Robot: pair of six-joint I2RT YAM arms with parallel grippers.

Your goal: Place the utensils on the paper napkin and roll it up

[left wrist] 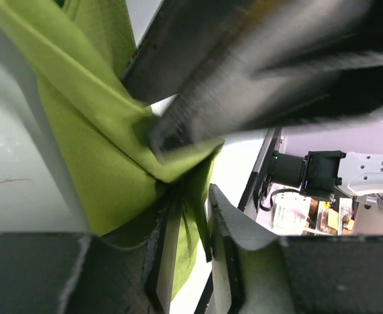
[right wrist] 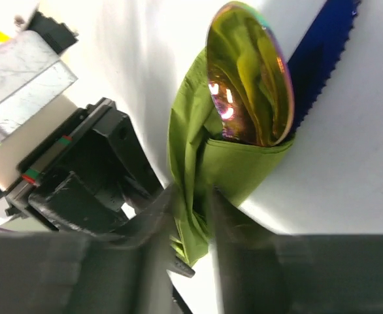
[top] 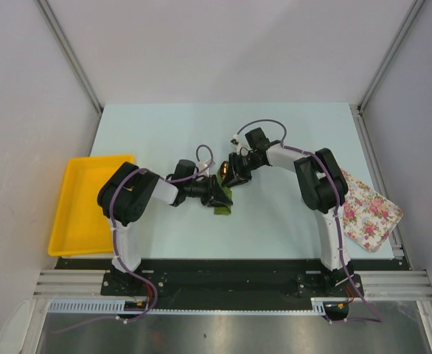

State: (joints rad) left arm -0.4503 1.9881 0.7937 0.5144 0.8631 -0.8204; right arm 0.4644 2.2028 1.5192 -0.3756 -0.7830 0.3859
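The olive-green paper napkin [top: 223,200] lies bunched in folds at the table's middle, wrapped round the utensils. A gold spoon head [right wrist: 250,78] sticks out of the wrap, and a dark blue serrated knife [right wrist: 325,52] lies behind it. My right gripper [right wrist: 193,196] is closing on the napkin [right wrist: 198,163] just below the spoon head, its fingers still apart with table showing between them. My left gripper [left wrist: 191,196] straddles a hanging fold of the napkin [left wrist: 93,150], its jaws apart with table showing between them. The right gripper's fingers [left wrist: 198,118] press the paper from the upper right in the left wrist view.
A yellow tray [top: 79,214] sits at the table's left edge beside the left arm. A white cloth with pink flowers [top: 369,210] lies at the right edge. Both grippers [top: 223,186] crowd together over the bundle.
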